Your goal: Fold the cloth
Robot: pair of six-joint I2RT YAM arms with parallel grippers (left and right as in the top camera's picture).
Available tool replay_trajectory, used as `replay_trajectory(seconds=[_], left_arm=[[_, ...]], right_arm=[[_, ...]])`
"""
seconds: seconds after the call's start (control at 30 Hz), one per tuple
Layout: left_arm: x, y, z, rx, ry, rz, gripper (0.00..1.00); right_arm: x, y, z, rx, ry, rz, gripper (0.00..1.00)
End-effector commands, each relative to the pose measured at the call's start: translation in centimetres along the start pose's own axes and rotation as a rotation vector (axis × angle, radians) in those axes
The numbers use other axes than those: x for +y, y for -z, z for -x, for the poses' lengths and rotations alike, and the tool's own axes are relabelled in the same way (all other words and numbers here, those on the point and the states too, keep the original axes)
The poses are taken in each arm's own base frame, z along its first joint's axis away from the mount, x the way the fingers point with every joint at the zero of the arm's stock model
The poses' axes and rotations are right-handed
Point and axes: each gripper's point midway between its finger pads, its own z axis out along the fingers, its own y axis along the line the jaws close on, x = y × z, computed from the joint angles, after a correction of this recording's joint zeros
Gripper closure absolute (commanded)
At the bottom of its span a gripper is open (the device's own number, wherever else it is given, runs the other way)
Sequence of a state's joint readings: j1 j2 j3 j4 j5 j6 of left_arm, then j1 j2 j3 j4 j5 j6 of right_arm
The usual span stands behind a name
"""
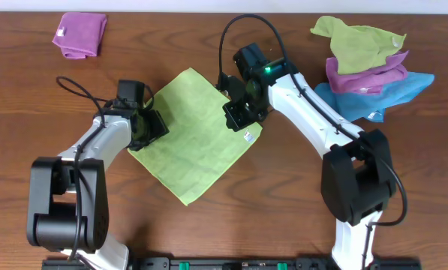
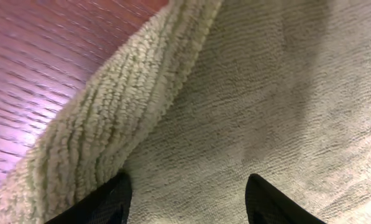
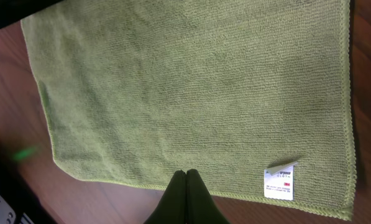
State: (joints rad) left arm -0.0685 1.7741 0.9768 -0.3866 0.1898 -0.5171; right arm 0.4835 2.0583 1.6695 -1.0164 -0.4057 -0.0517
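The left wrist view sits so close that only blurred pile of the cloth (image 2: 266, 93), a strip of wooden counter (image 2: 36, 56) and two dark fingertips (image 2: 110, 200), cut off by the lower edge, can be made out. Whether the tips touch the fabric cannot be told. From overhead, both pairs of jaws can be seen at the cloth.

The lime-green cloth (image 1: 193, 139) lies flat as a diamond at mid-counter, with its white tag (image 3: 279, 183) at the right corner. The left jaws stand at its left corner, spread wide with cloth between the tips. The right jaws sit over the hem near the tag, pressed together, with nothing seen between them.

A purple cloth (image 1: 81, 34) lies far left. A pile of olive, purple and blue cloths (image 1: 366, 67) lies far right.
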Motion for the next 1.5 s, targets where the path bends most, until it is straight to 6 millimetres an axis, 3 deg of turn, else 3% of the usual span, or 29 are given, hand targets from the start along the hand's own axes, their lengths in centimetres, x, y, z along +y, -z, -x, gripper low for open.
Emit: replay_trajectory(seconds=[0.0,0.3,0.6,0.8,0.93,1.07,1.1,1.13,1.2,1.27,1.3,1.37,1.47], left_arm=[[1.3,0.6,1.6,-0.063,-0.006,0.06,0.4],[3.3,1.5,3.5,-0.166,-0.001,0.177,0.39],[0.8,2.3,7.9,-0.355,0.02,0.074,0.37],[1.6,2.8,8.7,-0.4,0.028,0.122,0.39],[0.1,3.4,8.0,-0.357,0.016,0.046,0.35],[-1.4,6.2,6.7,-0.315,0.005,-0.032,0.32],[-1.5,6.9,6.1,-0.3,0.006,-0.041,0.29],[-1.6,7.6,5.4,-0.278,0.004,-0.053,0.24],[-1.6,8.5,3.7,-0.223,0.001,-0.068,0.22],[-1.6,8.8,1.7,-0.147,-0.001,-0.08,0.24],[-1.5,8.7,0.9,-0.115,0.002,-0.075,0.26],[-1.0,8.2,-0.1,-0.084,0.011,-0.046,0.4],[0.2,7.1,-0.3,-0.095,0.065,0.011,0.41]], right_arm=[[0.3,0.3,0.2,-0.008,0.004,0.002,0.99],[0.3,0.3,0.2,-0.009,0.004,0.002,0.99],[0.2,0.3,0.2,-0.008,0.004,0.002,0.99],[0.0,0.3,0.3,-0.012,0.013,-0.009,0.99],[-1.7,0.5,0.3,-0.012,0.011,-0.084,0.99],[-4.4,1.7,0.4,-0.035,-0.033,-0.098,0.98],[-5.2,2.0,0.4,-0.043,-0.052,-0.097,0.96],[-6.1,2.4,0.4,-0.052,-0.074,-0.096,0.87],[-7.6,3.2,0.4,-0.07,-0.113,-0.093,0.85],[-8.6,3.6,0.4,-0.086,-0.12,-0.09,0.99],[-8.7,3.7,0.6,-0.094,-0.111,-0.087,0.99],[-8.6,3.7,0.9,-0.106,-0.08,-0.082,0.98],[-7.8,2.6,0.9,-0.081,-0.031,-0.1,0.99]])
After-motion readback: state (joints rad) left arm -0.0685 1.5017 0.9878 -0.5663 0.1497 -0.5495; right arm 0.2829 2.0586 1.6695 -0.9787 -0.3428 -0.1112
